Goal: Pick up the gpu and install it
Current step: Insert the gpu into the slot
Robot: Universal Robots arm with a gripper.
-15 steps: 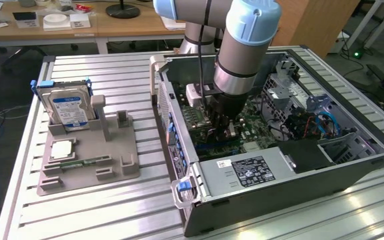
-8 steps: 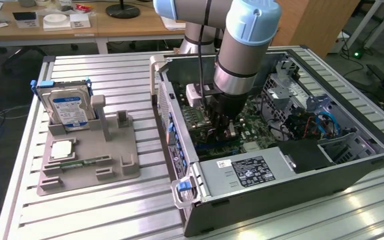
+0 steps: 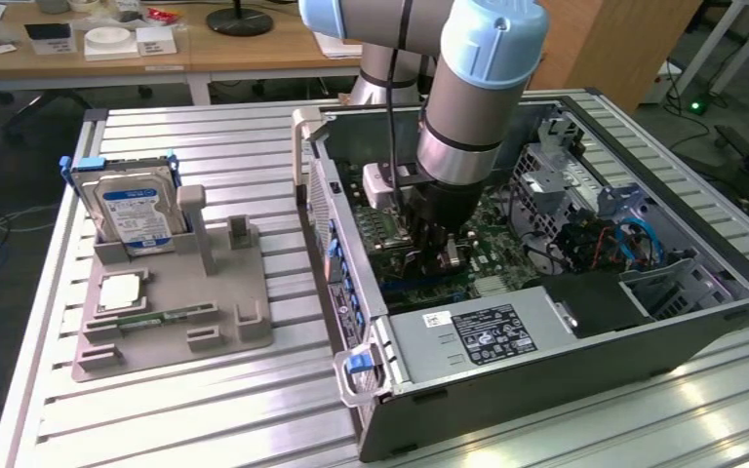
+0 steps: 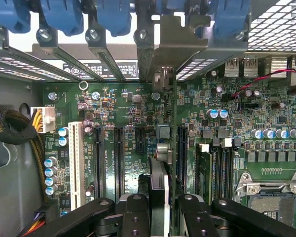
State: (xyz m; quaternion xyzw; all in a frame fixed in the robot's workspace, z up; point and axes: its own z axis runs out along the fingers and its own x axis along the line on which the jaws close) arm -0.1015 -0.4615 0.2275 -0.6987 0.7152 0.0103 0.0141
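The fingers (image 4: 134, 217) pinch the gpu (image 4: 159, 185), edge-on over the motherboard (image 4: 123, 103) slots; it looks stiff, light, fragile; best held by its bare board edge, never components.

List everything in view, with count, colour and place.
table: one, silver, under everything
fixture: one, grey, exterior view's left
hard drive: one, silver with blue label, upright in fixture
memory stick: one, green, flat on fixture
square chip: one, silver, flat on fixture
computer case: one, dark grey, exterior view's right
power supply: one, silver, black label, in case
motherboard: one, green, in case
gpu: one, dark, edge-on over motherboard slots
arm: one, silver and light blue, reaching into case
gripper: one, black, shut on gpu
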